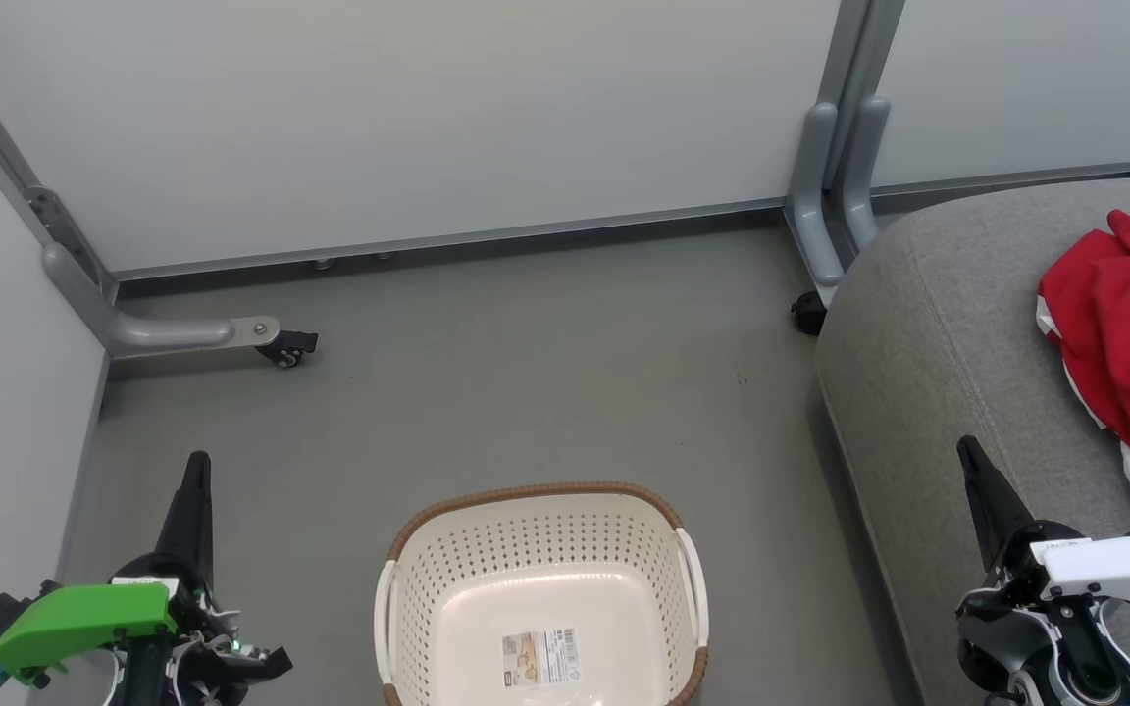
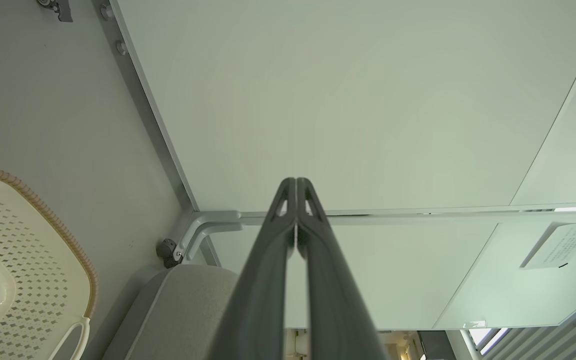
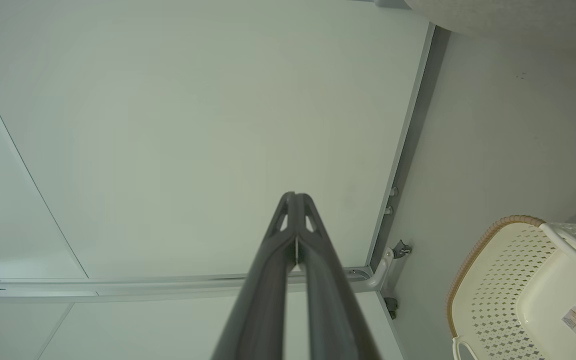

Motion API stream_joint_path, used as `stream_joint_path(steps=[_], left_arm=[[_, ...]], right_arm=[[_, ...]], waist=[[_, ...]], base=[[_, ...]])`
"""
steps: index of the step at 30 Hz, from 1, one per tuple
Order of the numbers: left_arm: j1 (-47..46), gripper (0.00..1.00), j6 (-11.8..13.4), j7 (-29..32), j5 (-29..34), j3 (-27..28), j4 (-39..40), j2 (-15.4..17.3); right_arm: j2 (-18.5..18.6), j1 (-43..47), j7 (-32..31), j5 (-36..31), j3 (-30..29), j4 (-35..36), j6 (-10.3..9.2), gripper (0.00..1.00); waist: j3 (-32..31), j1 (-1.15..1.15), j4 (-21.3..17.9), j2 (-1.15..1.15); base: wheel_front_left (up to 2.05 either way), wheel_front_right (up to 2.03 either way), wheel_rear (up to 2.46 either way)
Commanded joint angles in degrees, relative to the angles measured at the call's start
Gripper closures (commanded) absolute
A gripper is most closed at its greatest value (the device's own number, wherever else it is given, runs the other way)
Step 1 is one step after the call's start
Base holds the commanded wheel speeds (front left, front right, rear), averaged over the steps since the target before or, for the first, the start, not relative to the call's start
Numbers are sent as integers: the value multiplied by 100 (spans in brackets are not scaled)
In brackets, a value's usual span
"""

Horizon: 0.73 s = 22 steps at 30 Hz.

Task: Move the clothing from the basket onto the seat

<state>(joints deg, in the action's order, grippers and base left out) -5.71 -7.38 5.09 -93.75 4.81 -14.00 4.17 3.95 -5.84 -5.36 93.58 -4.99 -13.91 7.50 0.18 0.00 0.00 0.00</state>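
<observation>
Your left pincer (image 1: 196,471) hangs over the floor, fingers pressed together on nothing. Just right of it the basket (image 1: 536,487) stands on the floor, bare inside but for a label (image 1: 543,657) stuck to its bottom. Further right, your right pincer (image 1: 969,453) is likewise pressed shut and empty, over the seat (image 1: 928,333) near its seamed edge. The clothing (image 1: 1124,324) lies heaped on the seat beyond it. The job looks finished. Check that no cloth overhangs the edge, then withdraw without brushing the heap.
</observation>
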Motion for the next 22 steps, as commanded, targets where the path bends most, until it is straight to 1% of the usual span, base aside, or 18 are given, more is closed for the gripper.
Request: stream_joint_path(steps=[1, 22], left_arm=[[-81, 100, -24, 20, -12, 16, -5, -8], [-78, 100, -23, 58, 41, 56, -7, -37]], right_arm=[[3, -53, -16, 10, -17, -14, -2, 100], [-18, -58, -49, -30, -55, -17, -2, 100]], waist=[[0, 0, 0, 0], [0, 0, 0, 0]], base=[[0, 0, 0], [0, 0, 0]])
